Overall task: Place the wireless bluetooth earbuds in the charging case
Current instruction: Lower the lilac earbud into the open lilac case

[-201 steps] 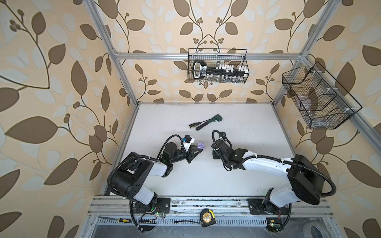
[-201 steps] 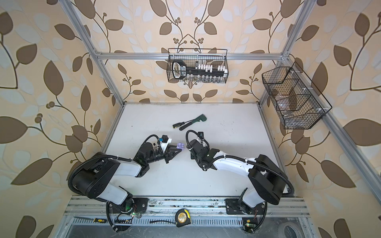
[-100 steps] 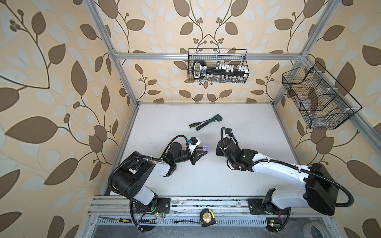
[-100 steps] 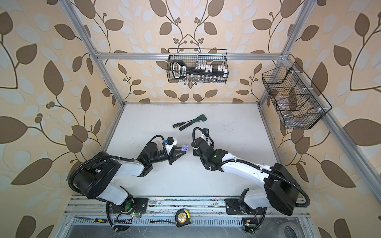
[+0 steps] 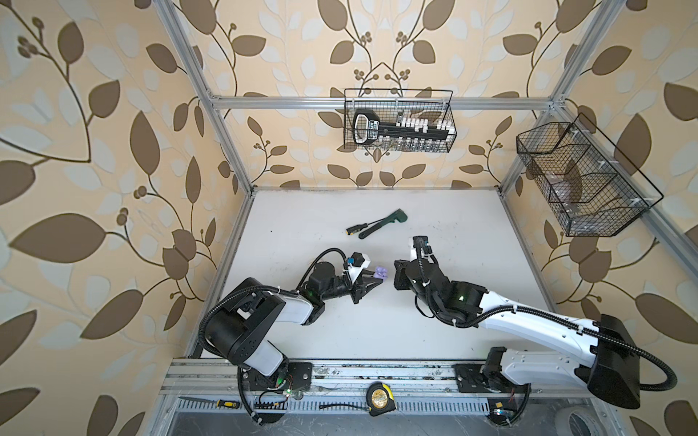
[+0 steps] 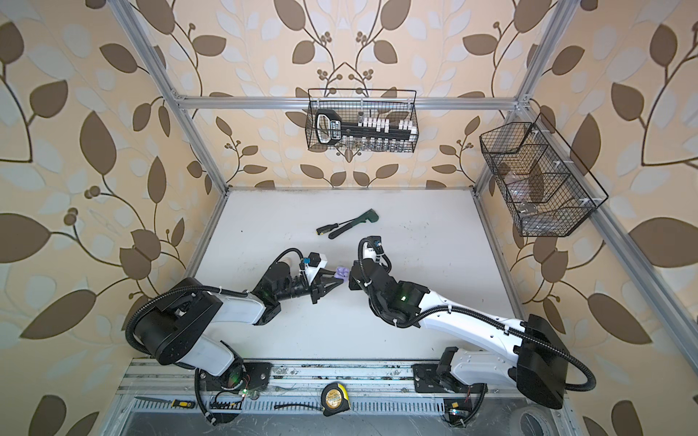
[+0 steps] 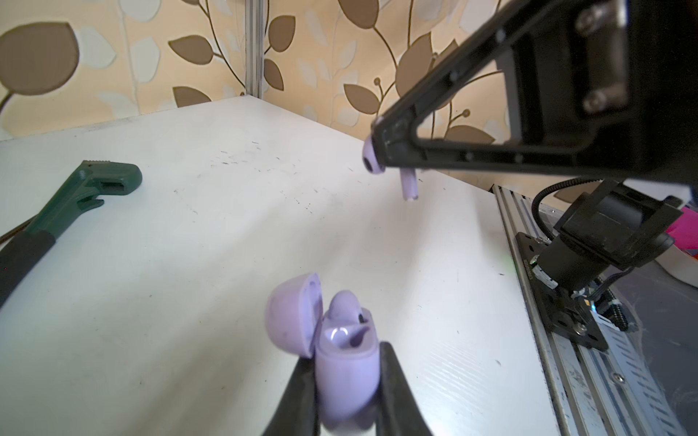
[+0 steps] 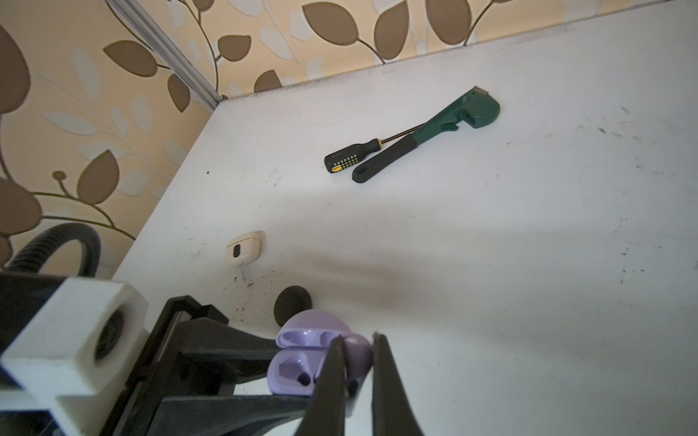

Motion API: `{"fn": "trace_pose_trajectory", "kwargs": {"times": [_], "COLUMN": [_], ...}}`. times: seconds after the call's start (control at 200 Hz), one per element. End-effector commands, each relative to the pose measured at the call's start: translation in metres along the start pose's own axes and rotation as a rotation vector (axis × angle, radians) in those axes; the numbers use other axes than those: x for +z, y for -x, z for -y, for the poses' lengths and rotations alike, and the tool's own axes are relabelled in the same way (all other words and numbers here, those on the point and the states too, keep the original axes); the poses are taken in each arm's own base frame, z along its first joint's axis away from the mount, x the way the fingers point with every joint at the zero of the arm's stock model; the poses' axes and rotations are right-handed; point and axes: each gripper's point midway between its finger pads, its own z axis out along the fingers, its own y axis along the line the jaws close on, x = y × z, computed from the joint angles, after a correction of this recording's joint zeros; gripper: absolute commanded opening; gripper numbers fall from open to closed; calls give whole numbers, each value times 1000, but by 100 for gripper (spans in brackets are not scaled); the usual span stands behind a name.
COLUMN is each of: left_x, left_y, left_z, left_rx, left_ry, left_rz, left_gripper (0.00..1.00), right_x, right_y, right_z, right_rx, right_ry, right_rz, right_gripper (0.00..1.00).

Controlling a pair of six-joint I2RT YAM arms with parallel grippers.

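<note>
In a top view, the left claw (image 5: 372, 282) clamps the open lilac charging case (image 5: 380, 273), steadying it for loading. Left wrist: the right claw (image 7: 379, 149) pinches a lilac earbud (image 7: 408, 185), stem down for insertion, above the case. Right wrist: it seemingly hangs over the empty socket (image 8: 304, 377).

Open lilac plastic charging case (image 6: 342, 271) pinched in black left gripper (image 6: 335, 282); dark-green pipe wrench (image 6: 355, 222) at its 12 o'clock.
</note>
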Motion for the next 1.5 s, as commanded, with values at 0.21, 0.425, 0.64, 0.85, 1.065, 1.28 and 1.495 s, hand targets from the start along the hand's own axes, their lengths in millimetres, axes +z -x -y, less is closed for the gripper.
{"fn": "trace_pose_trajectory", "kwargs": {"times": [0.21, 0.425, 0.64, 0.85, 1.065, 1.28, 1.495], "left_x": [3, 1, 3, 3, 2, 1, 2], "left_y": [53, 54, 53, 54, 55, 56, 59], "left_z": [18, 19, 21, 24, 26, 26, 26], "left_rx": [27, 28, 29, 35, 38, 34, 25], "left_ry": [-76, -72, -83, -92, -95, -91, -90], "left_rz": [211, 215, 212, 214, 220, 225, 232], "left_gripper": [0, 0, 0, 0, 0, 0, 0], "right_x": [4, 2, 1, 1, 6, 8, 7], "right_y": [-4, -1, 4, 8, 6, -3, -11], "right_z": [-24, -26, -25, -22, -24, -29, -29], "right_rx": [-7, -19, -26, -25, -32, -28, -18], "right_ry": [54, 45, 34, 17, 10, 32, 37], "right_rz": [29, 47, 66, 89, 84, 63, 61], "right_gripper": [9, 9, 9, 9, 9, 8, 8]}}
